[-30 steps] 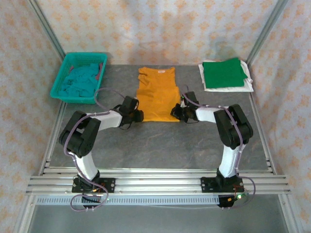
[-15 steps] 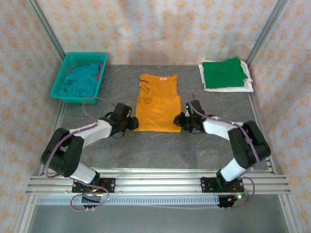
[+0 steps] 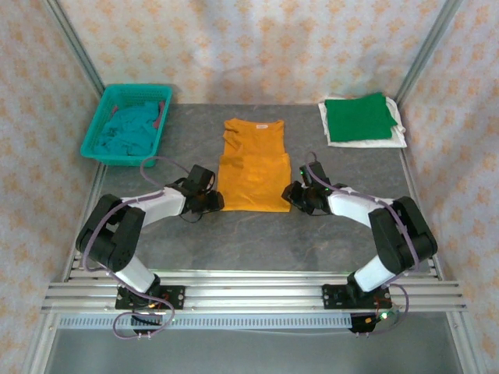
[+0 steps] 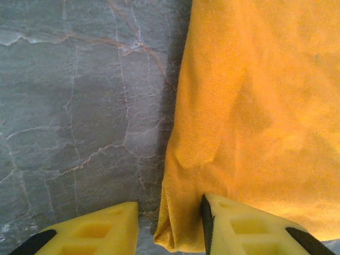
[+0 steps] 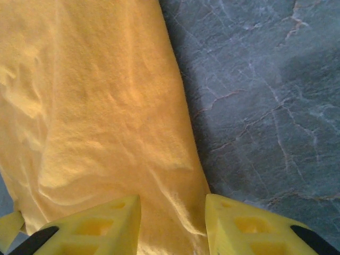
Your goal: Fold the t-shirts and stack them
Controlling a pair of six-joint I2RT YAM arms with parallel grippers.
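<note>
The spread t-shirt [image 3: 251,167] lies flat at the middle of the bench [image 3: 257,241], its collar toward the far side. The basket [image 3: 92,142] stands at the far left corner, with a crumpled t-shirt [image 3: 129,128] in it. At the far right corner, the upper folded t-shirt [image 3: 359,117] lies on the lower folded t-shirt [image 3: 399,139]. The left gripper [image 3: 217,202] sits at the spread t-shirt's near left corner and the right gripper [image 3: 289,194] at its near right edge. In the left wrist view, that corner lies between the parted fingers [image 4: 101,228].
</note>
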